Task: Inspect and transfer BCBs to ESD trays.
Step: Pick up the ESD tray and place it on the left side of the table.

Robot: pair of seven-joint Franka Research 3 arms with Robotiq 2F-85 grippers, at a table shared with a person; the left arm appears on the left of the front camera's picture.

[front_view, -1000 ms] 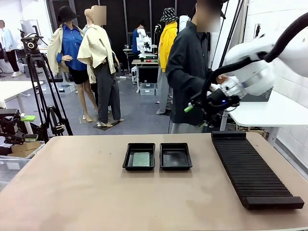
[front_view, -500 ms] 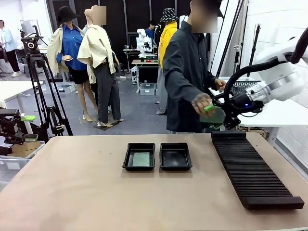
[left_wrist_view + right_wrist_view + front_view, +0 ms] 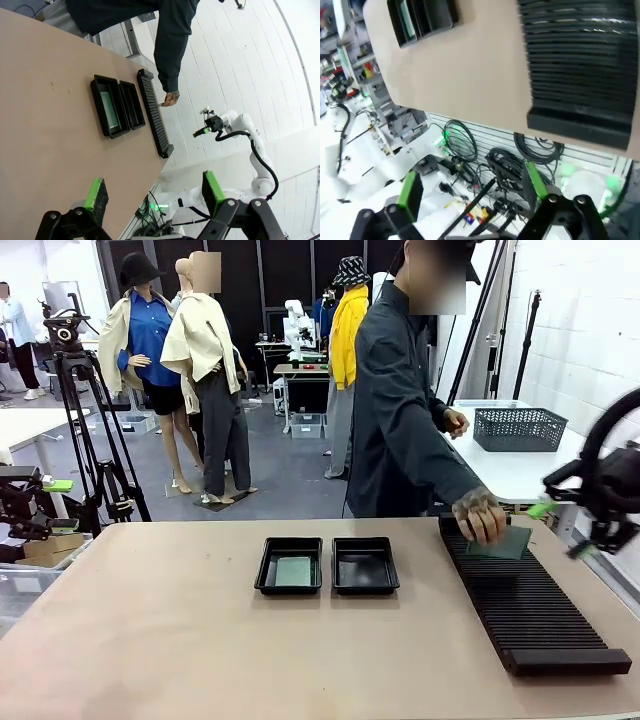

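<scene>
While the left wrist view looks across the table (image 3: pixel 45 125), the left gripper (image 3: pixel 155 192) stands wide open and holds nothing. At the table's middle, the left ESD tray (image 3: pixel 262 576) holds one green BCB (image 3: pixel 294 571) flat on its floor, and the right ESD tray (image 3: pixel 365 570) sits just beside it. Further right runs a long black ribbed rack (image 3: pixel 530 610). The person's hand (image 3: pixel 481 517) grips a second BCB (image 3: pixel 503 545) over the rack's far end, not touching the ribs. Beyond the table's right edge, the right gripper (image 3: pixel 561 529) hangs with its jaws spread wide, holding nothing.
</scene>
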